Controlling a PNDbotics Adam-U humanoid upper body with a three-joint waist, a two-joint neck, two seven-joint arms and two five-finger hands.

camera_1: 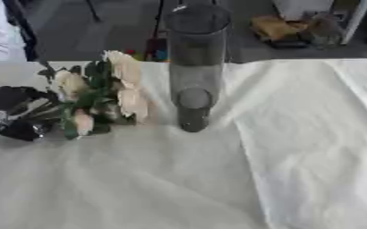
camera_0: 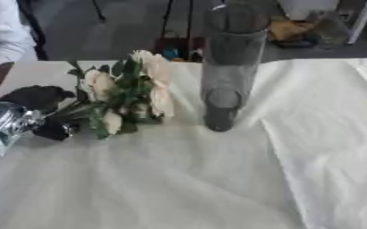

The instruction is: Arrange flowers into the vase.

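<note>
A bunch of cream roses with green leaves [camera_0: 132, 91] lies at the left of the table, the blooms pointing toward the vase. My left hand [camera_0: 42, 112], black with a silver forearm, comes in from the left edge and is open round the stems. A tall smoky grey glass vase [camera_0: 230, 62] stands upright on the white cloth just right of the flowers, apart from them; nothing is inside it. My right hand shows in neither view.
A white cloth [camera_0: 218, 179] with folds covers the table; its far edge runs behind the vase. A person's white sleeve [camera_0: 2, 31] shows at the far left. Clutter and a dark floor lie beyond the table.
</note>
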